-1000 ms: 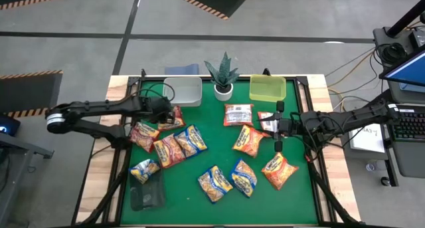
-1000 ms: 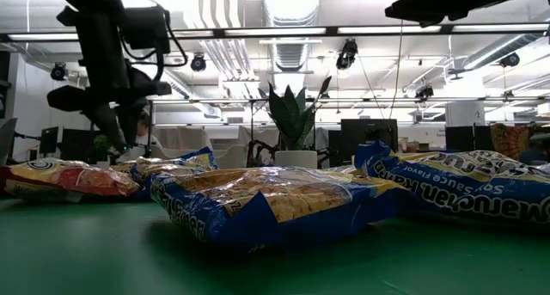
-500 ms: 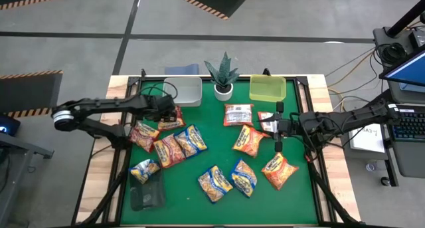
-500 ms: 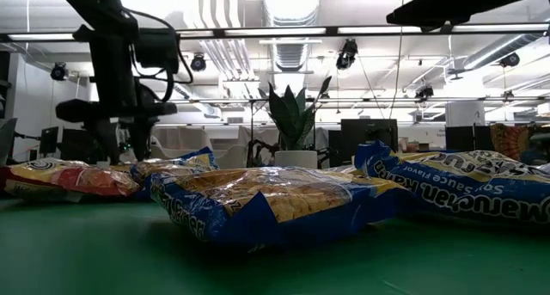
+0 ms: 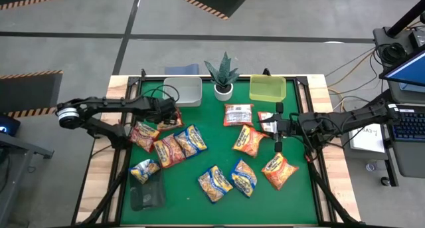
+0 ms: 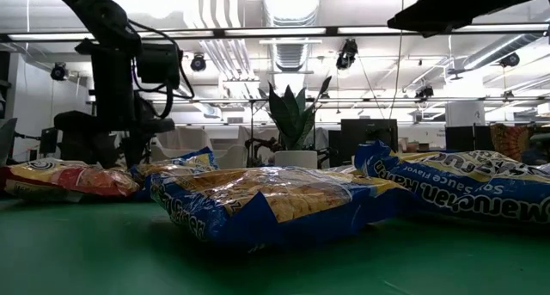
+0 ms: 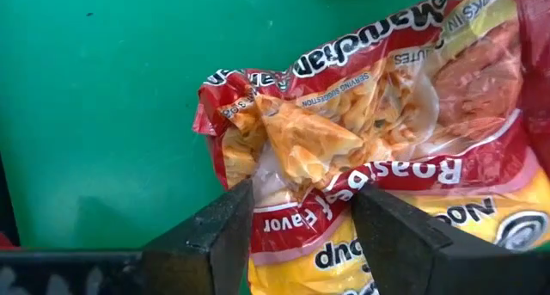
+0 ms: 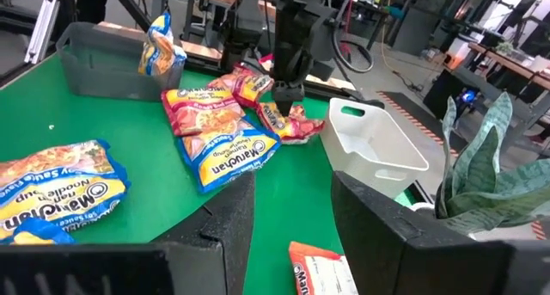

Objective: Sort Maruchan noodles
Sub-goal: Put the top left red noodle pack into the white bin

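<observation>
Several Maruchan noodle packets lie flat on the green table. An orange-red packet (image 5: 170,119) lies near the white bin (image 5: 183,91). My left gripper (image 5: 171,114) points down over it, open. In the left wrist view its fingers (image 7: 225,230) stand on either side of the packet's crumpled end (image 7: 292,144). My right gripper (image 5: 271,127) hangs level above a red-white packet (image 5: 267,119) on the right. It is open with nothing between its fingers (image 8: 292,179). My left gripper comes at the orange-red packet's crumpled end (image 7: 296,200) from above, one finger on each side of it. The packet lies on the table. I cannot tell whether the fingers touch the wrapper.
A yellow-green bin (image 5: 267,88) and a potted plant (image 5: 223,75) stand at the far edge. A dark tray (image 5: 147,195) sits at the near left. Yellow-blue packets (image 5: 191,140) (image 5: 244,177) and orange-red ones (image 5: 249,140) (image 5: 279,171) are scattered mid-table.
My left gripper has come down toward the orange-red packet by the white bin, and its fingers stand wider apart than a second ago. The packet has stayed where it was.
</observation>
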Robot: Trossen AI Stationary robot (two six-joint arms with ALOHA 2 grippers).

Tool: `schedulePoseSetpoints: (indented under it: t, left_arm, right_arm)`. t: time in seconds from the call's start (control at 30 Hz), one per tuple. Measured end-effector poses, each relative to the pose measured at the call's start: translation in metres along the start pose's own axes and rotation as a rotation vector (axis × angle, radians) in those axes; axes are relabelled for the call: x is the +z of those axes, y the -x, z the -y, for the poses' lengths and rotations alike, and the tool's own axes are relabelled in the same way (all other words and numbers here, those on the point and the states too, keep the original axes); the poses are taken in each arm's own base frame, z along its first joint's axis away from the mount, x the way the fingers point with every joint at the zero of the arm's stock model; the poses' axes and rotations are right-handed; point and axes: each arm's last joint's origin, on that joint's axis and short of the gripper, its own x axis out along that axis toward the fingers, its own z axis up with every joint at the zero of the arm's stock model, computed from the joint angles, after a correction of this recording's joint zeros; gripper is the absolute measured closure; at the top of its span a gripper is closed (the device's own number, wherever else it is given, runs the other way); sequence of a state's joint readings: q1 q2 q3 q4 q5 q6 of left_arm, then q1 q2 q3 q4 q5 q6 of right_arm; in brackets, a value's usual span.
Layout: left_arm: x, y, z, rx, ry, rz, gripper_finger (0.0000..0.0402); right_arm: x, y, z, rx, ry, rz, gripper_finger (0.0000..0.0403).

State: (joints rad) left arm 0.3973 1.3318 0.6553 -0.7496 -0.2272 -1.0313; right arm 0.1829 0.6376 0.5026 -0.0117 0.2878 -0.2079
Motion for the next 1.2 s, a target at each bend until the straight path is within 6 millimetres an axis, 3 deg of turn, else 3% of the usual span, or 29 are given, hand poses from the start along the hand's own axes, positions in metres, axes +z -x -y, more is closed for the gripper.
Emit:
schedulePoseSetpoints:
  t: [0.2, 0.47, 0.7, 0.97, 1.2]
  left_arm:
    - [-0.004, -0.007, -0.002, 0.008, -0.014, 0.006, 0.0266]
    - [-0.006, 0.003, 0.000, -0.002, -0.075, -0.012, 0.0391]
    - [-0.002, 0.036, 0.009, 0.054, -0.145, 0.028, 0.0401]
    - [0.014, 0.091, 0.038, -0.013, -0.247, 0.192, 0.0401]
    - [0.015, 0.096, 0.046, -0.089, -0.250, 0.131, 0.0401]
  right_arm:
    - [-0.001, 0.000, 0.000, 0.004, -0.003, -0.013, 0.0255]
    - [-0.001, 0.000, 0.000, 0.005, -0.003, -0.013, 0.0262]
    - [-0.001, 0.000, 0.000, 0.005, -0.003, -0.013, 0.0266]
    - [-0.001, 0.000, 0.000, 0.004, -0.003, -0.013, 0.0259]
    - [-0.002, 0.000, -0.001, 0.006, -0.008, -0.025, 0.0265]
